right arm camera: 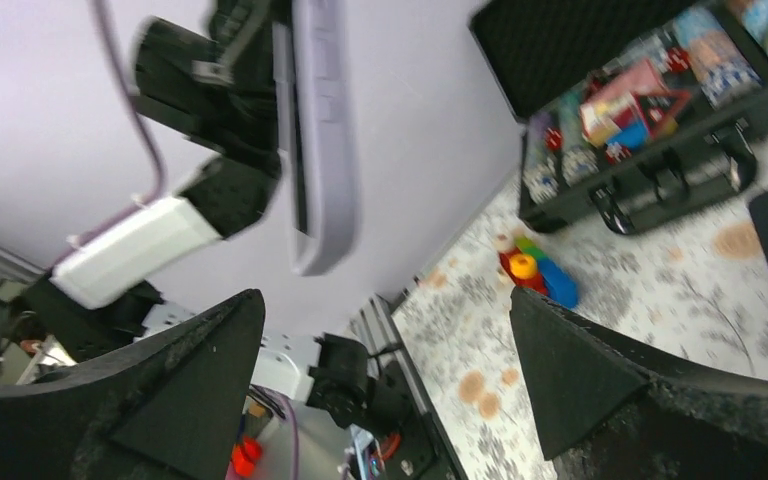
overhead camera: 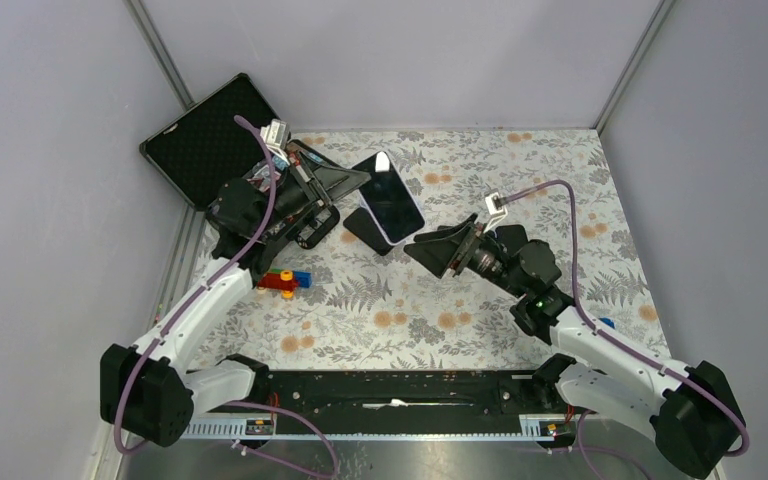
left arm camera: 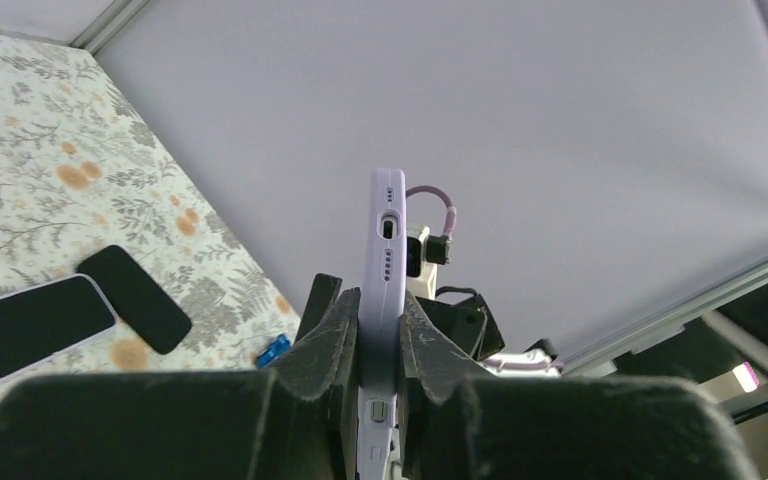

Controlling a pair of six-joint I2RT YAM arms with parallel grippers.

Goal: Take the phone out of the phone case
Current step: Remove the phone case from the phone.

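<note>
Nearest, the right gripper point(right arm camera: 385, 300) hangs with its jaws spread wide, holding nothing. Beyond it, a lavender-edged phone with a dark screen point(overhead camera: 391, 205) lies face-up on the floral-patterned tabletop point(overhead camera: 480, 330), just beside a flat black slab point(overhead camera: 368, 236). Farther back, the left gripper point(left arm camera: 380, 300) is clamped on the lavender-cased phone held in the air point(left arm camera: 385, 230), edge-on, port end outward.

Phone case point(left arm camera: 387, 240) btm hidden inside left tool point(left arm camera: 379, 308).

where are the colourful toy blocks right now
In the top view the toy blocks lie on the left of the table, beside the left arm, just nearer the bases than the open black case.
</note>
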